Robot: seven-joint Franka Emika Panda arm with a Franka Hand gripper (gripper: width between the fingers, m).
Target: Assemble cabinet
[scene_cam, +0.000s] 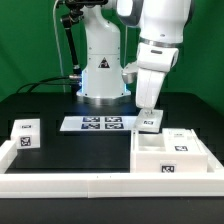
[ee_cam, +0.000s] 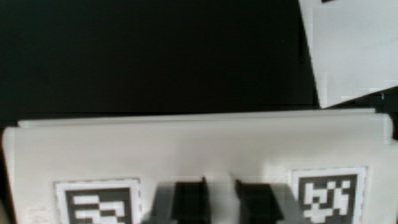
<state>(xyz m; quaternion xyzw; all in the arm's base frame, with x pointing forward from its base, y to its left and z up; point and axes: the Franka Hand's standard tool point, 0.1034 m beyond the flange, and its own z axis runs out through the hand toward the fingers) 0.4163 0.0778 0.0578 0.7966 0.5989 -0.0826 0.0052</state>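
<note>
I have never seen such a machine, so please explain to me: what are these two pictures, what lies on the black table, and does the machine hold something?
The white machine is a robot arm with a two-finger gripper. One picture comes from a camera standing off the arm; the other from a camera on its wrist, looking down past the fingers. On the black table lie the cabinet, a large white box with square tags, a small white tagged cube at the exterior view's left, and the flat marker board. The gripper is down at a small tagged white piece at the cabinet and grips it.
</note>
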